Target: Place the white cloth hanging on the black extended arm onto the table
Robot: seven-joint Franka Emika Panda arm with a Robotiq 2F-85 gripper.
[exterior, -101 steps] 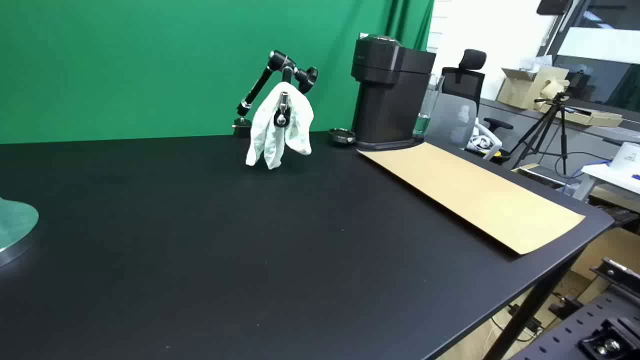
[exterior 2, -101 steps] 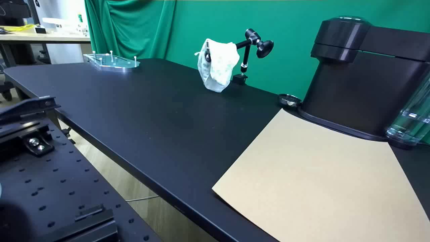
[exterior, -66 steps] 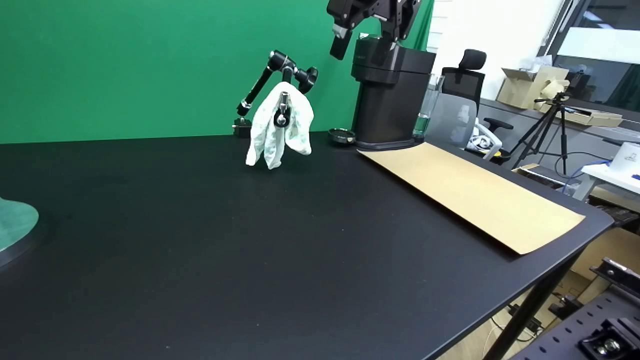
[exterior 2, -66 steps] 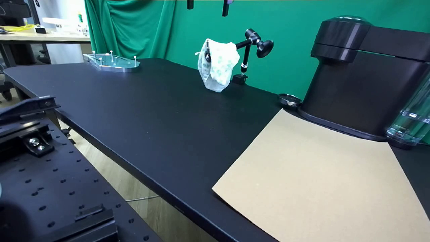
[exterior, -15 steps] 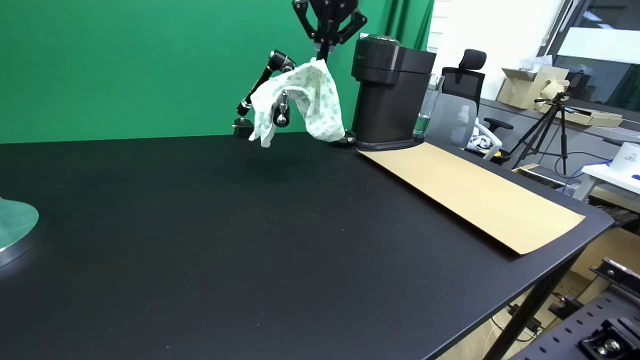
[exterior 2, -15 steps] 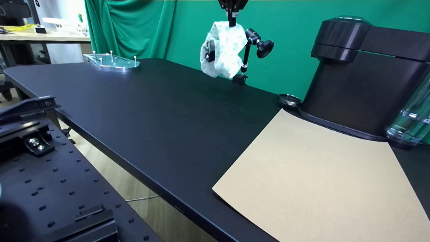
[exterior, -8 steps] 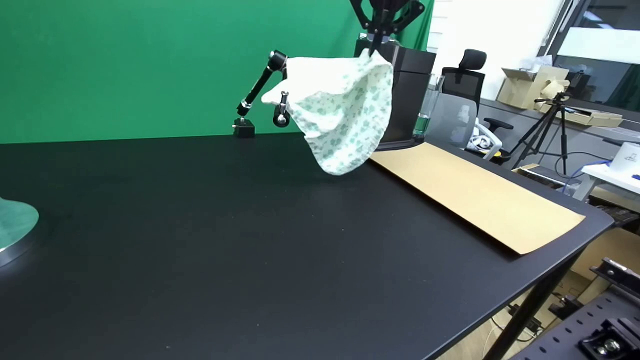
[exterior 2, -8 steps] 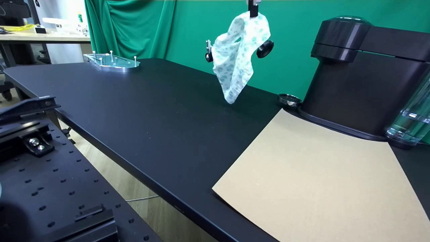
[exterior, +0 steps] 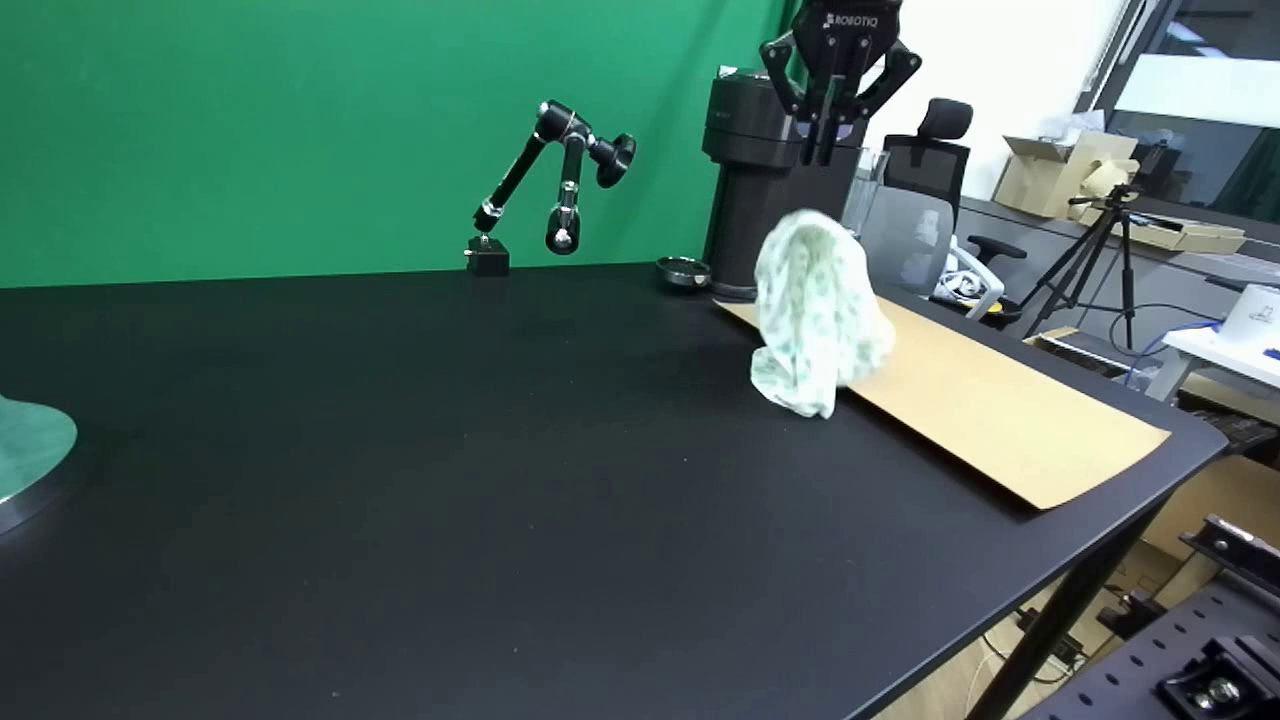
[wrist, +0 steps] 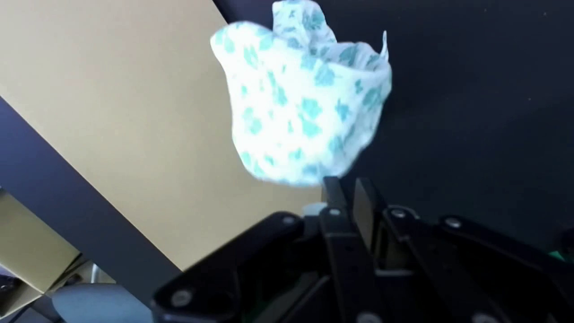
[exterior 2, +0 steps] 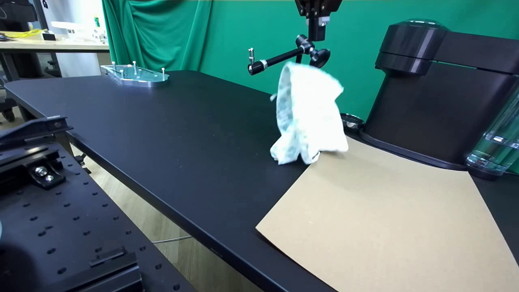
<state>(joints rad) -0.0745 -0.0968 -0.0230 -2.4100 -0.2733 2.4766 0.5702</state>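
The white cloth (exterior: 815, 310), printed with green leaves, is in the air below my gripper (exterior: 817, 160), clear of its fingertips. Its lower end hangs at the border of the black table (exterior: 450, 450) and the tan sheet; whether it touches either I cannot tell. Seen from the wrist, the cloth (wrist: 291, 107) lies beyond my gripper (wrist: 348, 179), whose fingers stand slightly apart with nothing between them. Bare of cloth, the black extended arm (exterior: 570, 170) rises at the table's back edge; its rod (exterior 2: 279, 57) points outward in an exterior view.
A tan sheet (exterior 2: 385, 211) covers the table's end beside a black coffee machine (exterior 2: 425, 109) with a clear water tank. A small dark dish (exterior: 683, 272) sits by the machine. A clear plate with pegs (exterior 2: 138, 77) stands at the table's far end.
My gripper has travelled away from the black arm toward the coffee machine's side, pulling the cloth off the rod. Its fingers have parted slightly, and the cloth has dropped out of them.
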